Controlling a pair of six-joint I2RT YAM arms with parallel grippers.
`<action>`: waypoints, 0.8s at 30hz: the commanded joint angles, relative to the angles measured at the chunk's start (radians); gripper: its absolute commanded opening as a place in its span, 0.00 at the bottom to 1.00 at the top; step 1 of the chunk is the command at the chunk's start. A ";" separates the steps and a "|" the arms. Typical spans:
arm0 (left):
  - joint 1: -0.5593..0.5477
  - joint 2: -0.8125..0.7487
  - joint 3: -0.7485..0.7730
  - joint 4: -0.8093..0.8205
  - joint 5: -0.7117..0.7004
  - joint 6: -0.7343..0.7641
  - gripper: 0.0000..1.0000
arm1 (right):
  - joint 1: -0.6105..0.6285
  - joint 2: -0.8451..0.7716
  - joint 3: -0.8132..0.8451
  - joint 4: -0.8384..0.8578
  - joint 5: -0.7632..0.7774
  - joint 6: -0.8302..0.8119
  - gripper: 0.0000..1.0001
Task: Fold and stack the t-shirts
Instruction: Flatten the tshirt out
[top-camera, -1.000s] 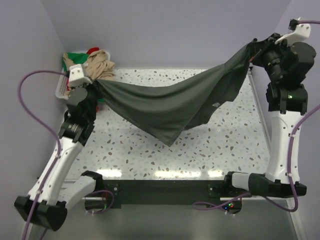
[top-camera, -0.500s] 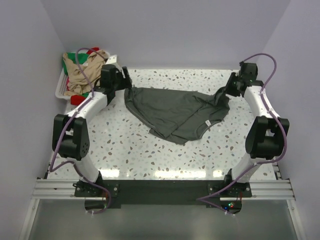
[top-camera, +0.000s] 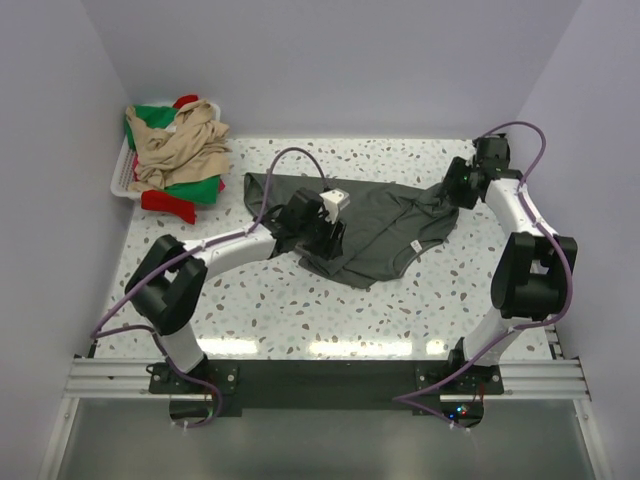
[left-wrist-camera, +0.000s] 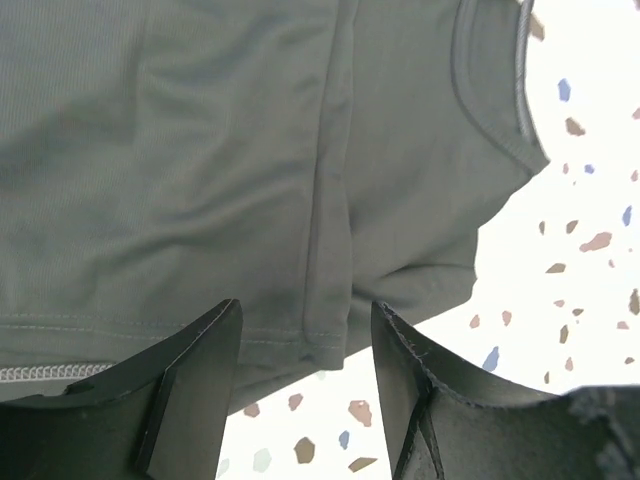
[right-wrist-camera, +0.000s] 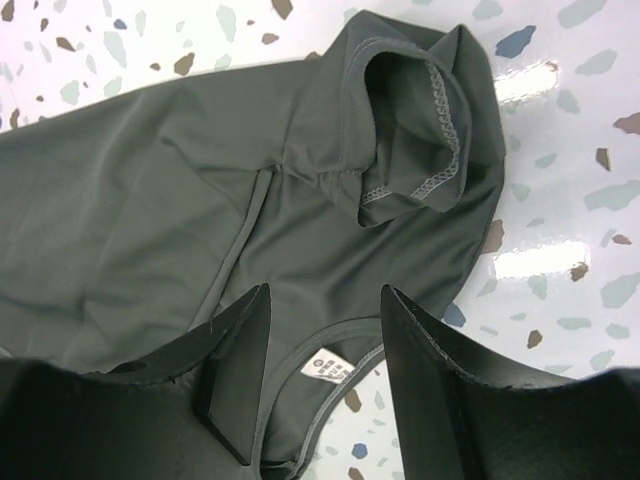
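Below left tool (left-wrist-camera: 306, 308), dark grey t-shirt (left-wrist-camera: 190, 150)

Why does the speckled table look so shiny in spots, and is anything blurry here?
Top view: bright bars of glare along the near edge of the table; all sharp. Right wrist view: white glare patches on the table beside the dark grey t-shirt, whose stitching is crisp. Left wrist view: bare table washed out nearly white; the close, dark jaws show little detail.

White basket (top-camera: 119, 180) at far-L corner of speckled table (top-camera: 300, 308); lilac walls (top-camera: 330, 70).
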 joint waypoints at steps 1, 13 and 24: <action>-0.009 0.020 0.029 -0.052 -0.003 0.060 0.59 | -0.003 -0.022 -0.009 0.038 -0.059 0.031 0.52; -0.057 0.099 0.057 -0.118 -0.037 0.046 0.57 | -0.004 -0.024 -0.020 0.049 -0.074 0.042 0.54; -0.055 0.139 0.063 -0.121 -0.103 0.049 0.45 | -0.006 -0.031 -0.032 0.060 -0.082 0.045 0.55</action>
